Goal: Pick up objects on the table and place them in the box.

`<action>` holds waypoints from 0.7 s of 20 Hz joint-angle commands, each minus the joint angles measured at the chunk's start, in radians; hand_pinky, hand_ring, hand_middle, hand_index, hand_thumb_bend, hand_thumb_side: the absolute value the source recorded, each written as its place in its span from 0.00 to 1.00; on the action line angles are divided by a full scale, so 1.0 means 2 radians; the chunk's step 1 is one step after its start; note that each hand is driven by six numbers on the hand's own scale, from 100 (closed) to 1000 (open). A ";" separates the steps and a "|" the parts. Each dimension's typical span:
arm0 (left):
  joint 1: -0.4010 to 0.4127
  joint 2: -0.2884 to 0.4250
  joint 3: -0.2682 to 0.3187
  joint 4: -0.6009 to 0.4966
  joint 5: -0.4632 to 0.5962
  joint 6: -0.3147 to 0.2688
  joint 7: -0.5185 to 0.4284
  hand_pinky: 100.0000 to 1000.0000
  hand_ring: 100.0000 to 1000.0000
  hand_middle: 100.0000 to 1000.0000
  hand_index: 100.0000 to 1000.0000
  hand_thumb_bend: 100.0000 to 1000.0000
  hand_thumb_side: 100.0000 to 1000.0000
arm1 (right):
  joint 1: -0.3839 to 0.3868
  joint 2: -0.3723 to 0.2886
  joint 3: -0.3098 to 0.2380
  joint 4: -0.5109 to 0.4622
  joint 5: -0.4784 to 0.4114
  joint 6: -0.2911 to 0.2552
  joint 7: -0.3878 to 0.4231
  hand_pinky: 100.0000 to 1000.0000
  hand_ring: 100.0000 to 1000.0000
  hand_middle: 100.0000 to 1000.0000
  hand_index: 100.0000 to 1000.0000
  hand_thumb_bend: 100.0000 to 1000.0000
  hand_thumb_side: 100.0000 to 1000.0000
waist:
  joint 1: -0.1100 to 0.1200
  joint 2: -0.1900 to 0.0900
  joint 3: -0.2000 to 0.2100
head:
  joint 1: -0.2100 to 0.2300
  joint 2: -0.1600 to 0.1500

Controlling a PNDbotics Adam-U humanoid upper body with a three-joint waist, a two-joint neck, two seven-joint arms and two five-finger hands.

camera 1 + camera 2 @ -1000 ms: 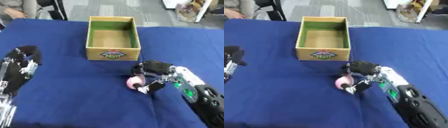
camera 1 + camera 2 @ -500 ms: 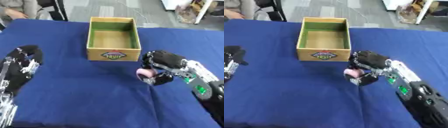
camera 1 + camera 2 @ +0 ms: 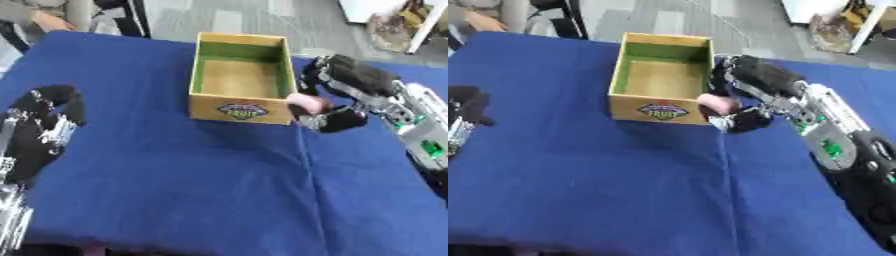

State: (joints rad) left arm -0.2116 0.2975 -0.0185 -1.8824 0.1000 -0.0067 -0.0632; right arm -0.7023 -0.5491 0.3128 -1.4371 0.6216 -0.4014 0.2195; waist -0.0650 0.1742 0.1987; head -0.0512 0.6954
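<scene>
While the right hand (image 3: 337, 95) grips a pink object (image 3: 306, 102) beside the box (image 3: 241, 75), carrying continues; next, move over the opening and release.

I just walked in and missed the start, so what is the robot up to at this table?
The robot's right hand has its fingers curled round a small pink object and holds it at the near right corner of the open wooden box, beside the wall and not yet inside. The box looks empty and stands on the blue tablecloth. The left hand rests idle at the left edge, holding nothing.
</scene>
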 commanded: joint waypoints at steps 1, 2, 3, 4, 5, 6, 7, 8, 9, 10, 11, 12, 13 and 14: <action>-0.019 0.005 -0.010 -0.013 0.010 0.001 -0.012 0.53 0.77 0.52 0.69 0.32 0.33 | -0.018 -0.019 -0.023 0.022 -0.004 0.014 -0.012 0.01 0.49 0.20 0.33 0.00 0.15 | -0.002 -0.003 0.014 | -0.018 -0.015; -0.025 0.005 -0.013 -0.013 0.012 0.001 -0.015 0.53 0.77 0.52 0.69 0.32 0.33 | -0.021 -0.020 -0.027 0.033 -0.002 0.017 -0.017 0.01 0.49 0.21 0.33 0.00 0.15 | -0.004 -0.001 0.023 | -0.024 -0.018; -0.031 0.004 -0.016 -0.014 0.015 0.002 -0.018 0.53 0.77 0.52 0.69 0.32 0.32 | -0.025 -0.020 -0.032 0.044 0.001 0.020 -0.023 0.01 0.49 0.21 0.33 0.00 0.15 | -0.006 0.000 0.032 | -0.030 -0.022; -0.035 0.004 -0.019 -0.015 0.017 0.002 -0.021 0.53 0.77 0.52 0.70 0.32 0.32 | -0.028 -0.020 -0.037 0.057 0.005 0.023 -0.029 0.02 0.50 0.21 0.33 0.00 0.14 | -0.008 0.002 0.040 | -0.036 -0.025; -0.040 0.004 -0.022 -0.016 0.018 0.002 -0.024 0.53 0.77 0.52 0.70 0.32 0.32 | -0.032 -0.020 -0.041 0.070 0.009 0.025 -0.037 0.03 0.50 0.21 0.34 0.00 0.14 | -0.010 0.003 0.048 | -0.042 -0.028; -0.044 0.004 -0.025 -0.017 0.020 0.003 -0.027 0.53 0.77 0.52 0.70 0.32 0.32 | -0.036 -0.020 -0.045 0.083 0.013 0.027 -0.045 0.04 0.51 0.22 0.35 0.00 0.14 | -0.012 0.004 0.056 | -0.047 -0.030; -0.047 0.004 -0.027 -0.018 0.021 0.003 -0.029 0.53 0.77 0.52 0.70 0.32 0.32 | -0.040 -0.020 -0.049 0.097 0.019 0.028 -0.055 0.05 0.51 0.23 0.35 0.00 0.14 | -0.013 0.005 0.063 | -0.053 -0.032; -0.050 0.005 -0.028 -0.019 0.022 0.003 -0.031 0.53 0.77 0.52 0.70 0.32 0.32 | -0.043 -0.020 -0.052 0.109 0.025 0.029 -0.066 0.08 0.52 0.24 0.37 0.00 0.14 | -0.015 0.006 0.069 | -0.058 -0.034; -0.052 0.005 -0.029 -0.020 0.023 0.003 -0.033 0.53 0.77 0.52 0.70 0.32 0.32 | -0.047 -0.019 -0.055 0.121 0.032 0.029 -0.077 0.09 0.52 0.24 0.37 0.00 0.14 | -0.016 0.007 0.073 | -0.062 -0.035; -0.053 0.005 -0.030 -0.020 0.023 0.003 -0.034 0.53 0.77 0.52 0.70 0.32 0.32 | -0.049 -0.018 -0.056 0.131 0.038 0.027 -0.087 0.09 0.52 0.24 0.37 0.00 0.14 | -0.016 0.007 0.076 | -0.064 -0.035; -0.053 0.005 -0.030 -0.020 0.024 0.004 -0.034 0.53 0.77 0.52 0.70 0.32 0.32 | -0.050 -0.017 -0.057 0.138 0.044 0.025 -0.095 0.09 0.52 0.24 0.37 0.00 0.14 | -0.017 0.007 0.077 | -0.065 -0.036; -0.054 0.005 -0.030 -0.021 0.024 0.004 -0.035 0.53 0.77 0.52 0.70 0.32 0.32 | -0.051 -0.016 -0.057 0.143 0.048 0.023 -0.101 0.09 0.52 0.24 0.37 0.00 0.14 | -0.017 0.008 0.078 | -0.066 -0.036; -0.054 0.005 -0.030 -0.021 0.024 0.004 -0.035 0.53 0.77 0.52 0.70 0.32 0.32 | -0.051 -0.016 -0.057 0.147 0.051 0.021 -0.105 0.09 0.52 0.24 0.37 0.00 0.14 | -0.017 0.008 0.078 | -0.066 -0.036; -0.054 0.005 -0.030 -0.021 0.024 0.004 -0.035 0.53 0.77 0.52 0.70 0.32 0.32 | -0.052 -0.016 -0.057 0.149 0.053 0.020 -0.108 0.09 0.52 0.24 0.37 0.00 0.14 | -0.017 0.008 0.078 | -0.066 -0.036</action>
State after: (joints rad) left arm -0.3077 0.2975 -0.0784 -1.9022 0.1410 0.0022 -0.1292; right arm -0.7832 -0.5573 0.2158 -1.1417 0.7145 -0.3585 0.0198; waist -0.1058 0.2032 0.3551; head -0.1792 0.6384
